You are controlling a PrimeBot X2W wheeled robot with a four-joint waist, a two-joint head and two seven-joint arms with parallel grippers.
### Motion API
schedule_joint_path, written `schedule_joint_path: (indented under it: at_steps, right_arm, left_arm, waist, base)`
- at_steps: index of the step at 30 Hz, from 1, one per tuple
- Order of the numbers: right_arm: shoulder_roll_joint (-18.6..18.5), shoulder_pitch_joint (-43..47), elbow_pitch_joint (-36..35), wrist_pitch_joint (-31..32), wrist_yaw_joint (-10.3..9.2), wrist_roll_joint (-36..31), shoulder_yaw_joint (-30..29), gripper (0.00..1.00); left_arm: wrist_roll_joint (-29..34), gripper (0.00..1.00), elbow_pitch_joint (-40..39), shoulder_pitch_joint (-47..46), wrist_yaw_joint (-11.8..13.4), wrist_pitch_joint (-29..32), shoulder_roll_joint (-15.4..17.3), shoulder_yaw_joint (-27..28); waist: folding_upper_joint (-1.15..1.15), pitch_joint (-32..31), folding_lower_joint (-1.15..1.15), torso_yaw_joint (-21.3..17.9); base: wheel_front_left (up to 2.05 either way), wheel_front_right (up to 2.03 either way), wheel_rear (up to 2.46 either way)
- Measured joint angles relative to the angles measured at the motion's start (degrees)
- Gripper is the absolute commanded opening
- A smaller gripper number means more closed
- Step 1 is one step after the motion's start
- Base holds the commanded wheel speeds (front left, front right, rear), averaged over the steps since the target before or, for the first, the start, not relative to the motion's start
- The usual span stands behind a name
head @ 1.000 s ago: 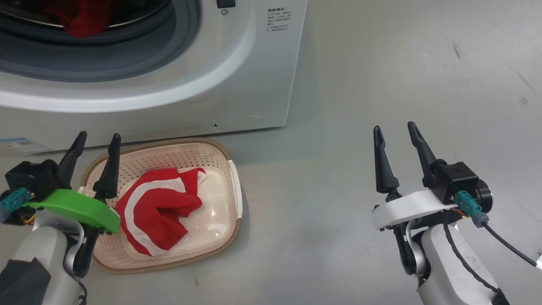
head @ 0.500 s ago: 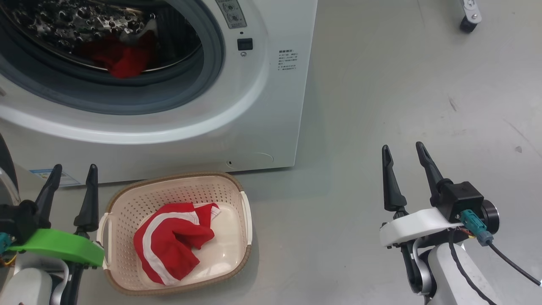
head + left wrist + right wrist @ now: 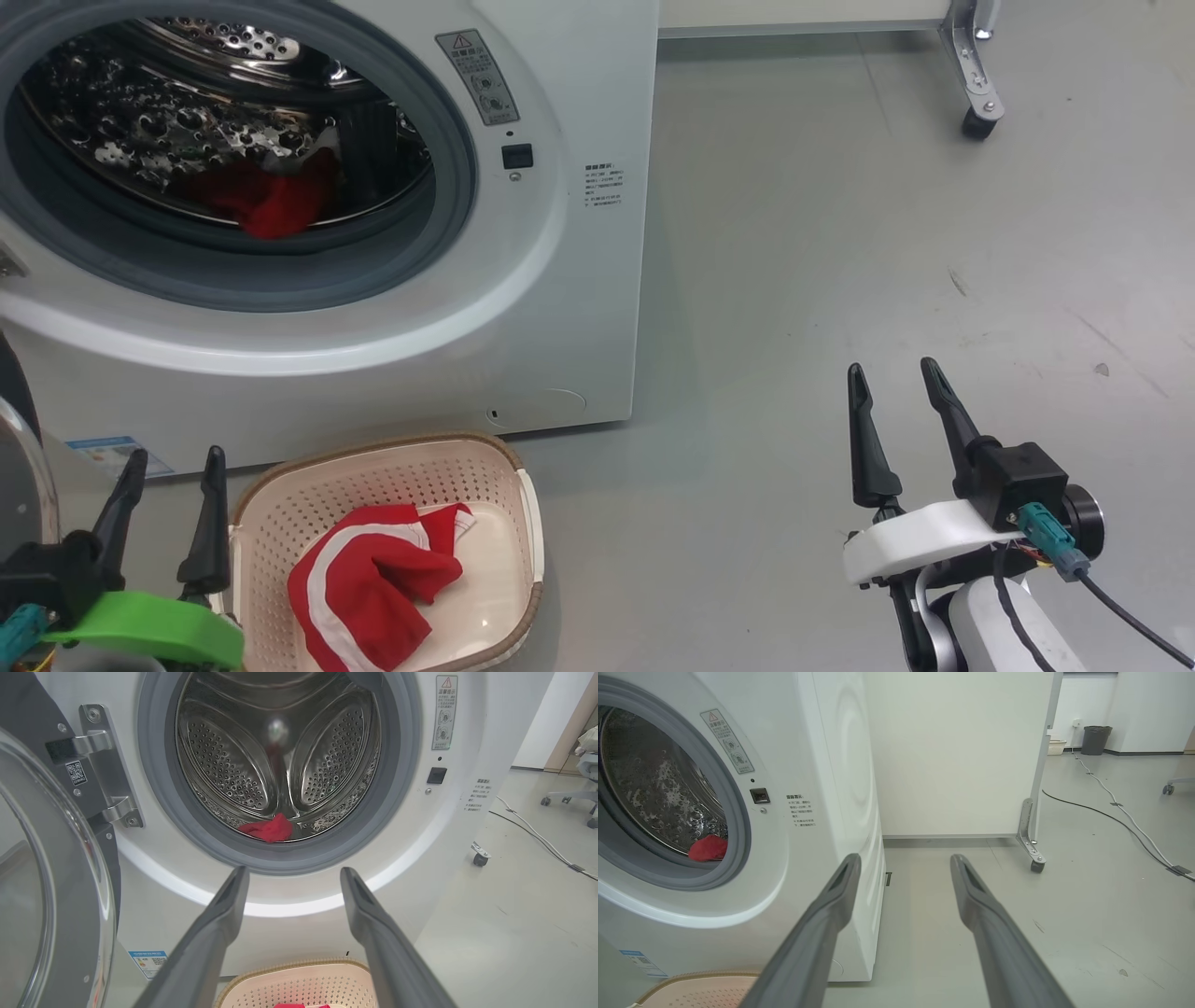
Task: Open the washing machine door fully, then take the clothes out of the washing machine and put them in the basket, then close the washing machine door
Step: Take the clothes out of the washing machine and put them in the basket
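Beside basket, left fingers spread, empty

Lab space, wheeled partition, floor cable

red white-striped clothes; cream basket; white washing machine

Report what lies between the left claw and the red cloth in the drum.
In the left wrist view, the grey gasket stands between left claw and red cloth.
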Motion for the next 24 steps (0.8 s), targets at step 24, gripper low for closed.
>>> schedule_joint_path:
  at_steps: [24]
  right_arm:
    - [0.1,1.9,-1.3,0.0,0.0,-0.5,-0.2,1.0]
  left_arm:
    - [3.9,1.0,-3.6,4.4,-0.6,0.0,-3.3,2.8]
  waist:
    - [0.0,-0.6,0.0,-0.9]
  base:
    - [0.0,0.0,0.0]
